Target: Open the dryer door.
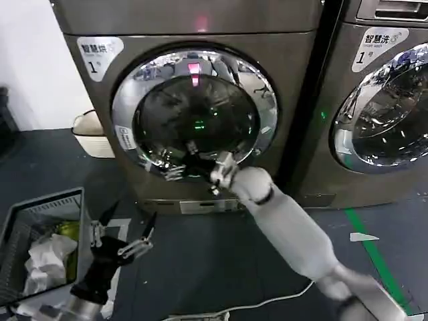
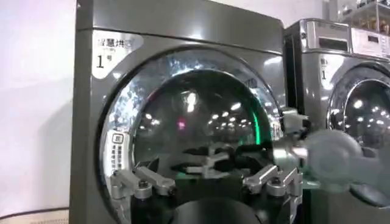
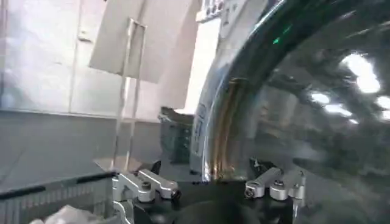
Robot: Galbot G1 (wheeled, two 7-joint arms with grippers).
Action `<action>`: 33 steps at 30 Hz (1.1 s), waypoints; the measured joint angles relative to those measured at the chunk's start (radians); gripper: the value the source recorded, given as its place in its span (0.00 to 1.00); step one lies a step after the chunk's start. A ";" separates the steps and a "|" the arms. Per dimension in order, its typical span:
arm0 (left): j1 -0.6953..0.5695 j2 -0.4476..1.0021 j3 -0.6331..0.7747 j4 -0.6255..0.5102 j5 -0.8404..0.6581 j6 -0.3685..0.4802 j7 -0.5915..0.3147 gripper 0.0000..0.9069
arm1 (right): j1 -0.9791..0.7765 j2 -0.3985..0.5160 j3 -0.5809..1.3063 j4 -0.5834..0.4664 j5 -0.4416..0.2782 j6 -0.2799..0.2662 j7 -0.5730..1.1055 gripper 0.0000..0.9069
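Low in the head view, nearest the camera, the left gripper (image 1: 127,231) hangs idle above the dark floor (image 1: 200,267), its two fingers spread wide and holding nothing. Just beside it stands a grey plastic basket (image 1: 40,207) with crumpled white and yellow-green items inside.

Farther ahead, the white right arm (image 1: 294,234) reaches up and forward to the dryer door (image 1: 194,110), a large round porthole with a wide chrome ring around dark bulging glass, set in the front of the left-hand grey machine (image 1: 294,100). It sits flush against the machine front, closed. The right gripper (image 1: 190,157) is at the lower rim of the door, its fingers apart, with the chrome ring's edge between them in the right wrist view (image 3: 210,146). Whether the fingers touch the ring I cannot tell.

A second machine (image 1: 401,187) with a similar chrome-ringed door stands to the right. A cream tub (image 1: 90,134) sits by the white wall.
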 joint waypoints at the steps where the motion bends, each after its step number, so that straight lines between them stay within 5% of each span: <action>1: 0.001 0.000 0.000 -0.001 0.000 0.000 0.000 1.00 | 0.008 0.010 0.001 -0.015 -0.008 0.003 0.001 1.00; 17: 0.007 -0.010 0.017 -0.001 0.039 -0.005 0.002 1.00 | 0.126 0.121 -0.052 -0.202 -0.017 0.045 -0.016 1.00; 33: -0.001 -0.002 -0.009 -0.001 0.029 0.024 0.037 1.00 | 0.144 0.124 -0.084 -0.232 0.100 0.048 -0.085 1.00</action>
